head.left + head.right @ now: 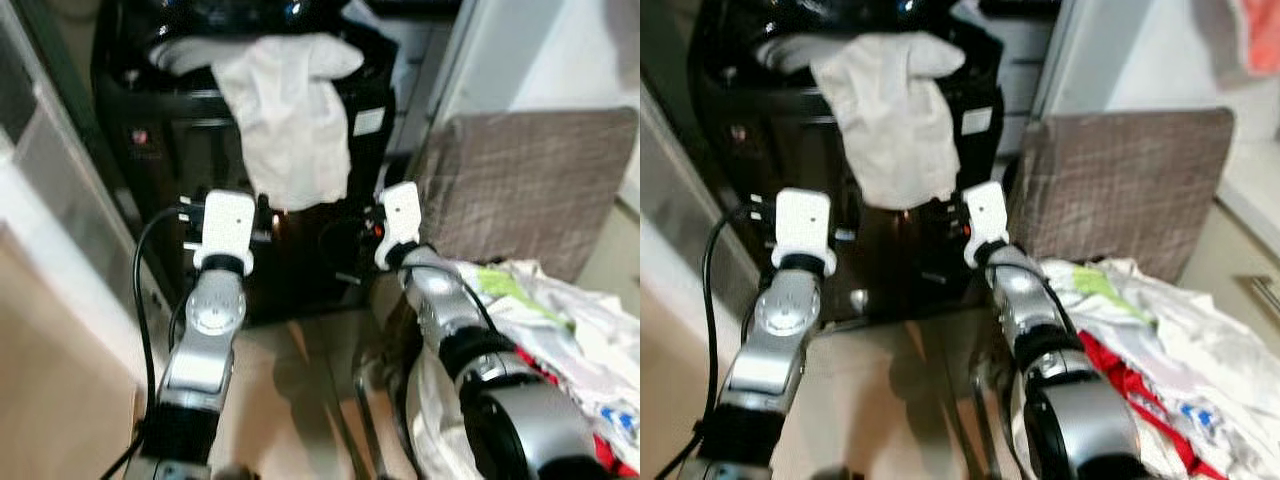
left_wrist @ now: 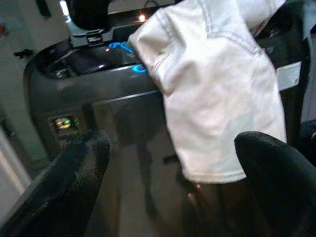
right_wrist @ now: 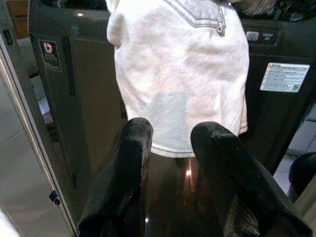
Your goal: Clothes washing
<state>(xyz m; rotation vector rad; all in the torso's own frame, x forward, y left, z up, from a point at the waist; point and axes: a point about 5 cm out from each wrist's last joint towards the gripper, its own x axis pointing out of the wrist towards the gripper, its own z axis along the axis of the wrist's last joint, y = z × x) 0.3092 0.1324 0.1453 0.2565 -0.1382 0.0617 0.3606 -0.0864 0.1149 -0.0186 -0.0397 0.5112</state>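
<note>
Tiled floor [image 1: 300,360] runs up to a black washing machine [image 1: 180,150]. Left gripper [image 2: 168,163], fingers wide apart and empty, is raised before the machine's front. Right gripper [image 3: 170,143], fingers a little apart and holding nothing, points at the lower hem of a white garment [image 1: 295,120] draped over the machine's top edge and down its front. Beside the right arm lies a heap of laundry [image 1: 560,320], with a brown cushion [image 1: 530,180] behind it.

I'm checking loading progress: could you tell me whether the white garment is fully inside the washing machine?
No, the white garment hangs over the washing machine's front rim and down its front panel.
</note>
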